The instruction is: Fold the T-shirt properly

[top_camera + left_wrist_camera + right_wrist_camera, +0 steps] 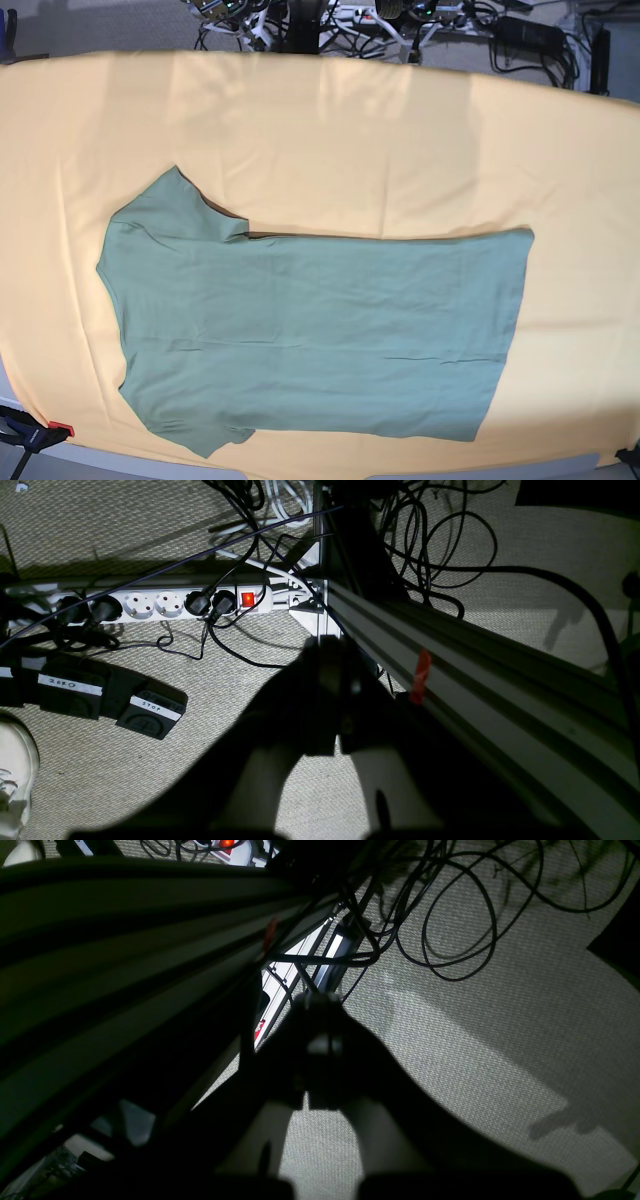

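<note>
the shirt (pixel 310 335) lies flat on the yellow cloth (pixel 330 140), spread lengthwise across the base view: collar and sleeves toward that view's left, hem toward its right. one sleeve sticks up at upper left, the other pokes out at the bottom left near the cloth's edge. a few soft wrinkles, no fold in it yet, so the task looks unstarted. laid out flat like this prob so both arms can pick edges cleanly.

both arms show only in part, at the top edge of the base view. both wrist cams look down at the carpet, not the table, so the arms seem parked low and off the work area, well apart from the shirt.

left gripper (pixel 336 700): dark silhouette, jaws clenched together, nothing between them. below it are a power strip (pixel 165 605) w/ a lit red switch, loose cables, and pedals (pixel 107 700) labelled "zero" and "stop". an alu frame rail (pixel 475 680) runs diagonally beside it.

right gripper (pixel 322 1050): also dark, jaws pressed together, empty. the frame rail fills that view's left side; cables (pixel 450 925) coil on the carpet beyond.

next move, as i judge it: both arms need to come up over the table, open, and take a long edge or the sleeves.
</note>
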Controlling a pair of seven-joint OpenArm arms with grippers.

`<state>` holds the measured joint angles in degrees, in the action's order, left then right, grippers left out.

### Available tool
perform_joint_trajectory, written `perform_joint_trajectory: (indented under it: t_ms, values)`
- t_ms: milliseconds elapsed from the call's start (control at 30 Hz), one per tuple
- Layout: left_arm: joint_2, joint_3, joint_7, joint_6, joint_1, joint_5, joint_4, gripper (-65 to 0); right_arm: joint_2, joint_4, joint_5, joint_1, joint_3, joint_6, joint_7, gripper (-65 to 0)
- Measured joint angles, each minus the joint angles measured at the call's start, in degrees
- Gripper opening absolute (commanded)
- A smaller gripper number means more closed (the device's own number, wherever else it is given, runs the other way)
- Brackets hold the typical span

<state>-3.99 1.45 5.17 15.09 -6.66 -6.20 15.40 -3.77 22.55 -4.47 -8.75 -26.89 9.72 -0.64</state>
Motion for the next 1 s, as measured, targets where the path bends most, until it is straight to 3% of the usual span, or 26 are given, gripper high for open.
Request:
perform_joint_trajectory:
  t_ms: [1000]
  values:
    - [-0.02, 0.00, 0.85, 0.00, -0.02, -0.02, 0.00, -65.0, -0.02, 0.00, 0.02, -0.13, 0.00, 2.99, -0.42, -64.6]
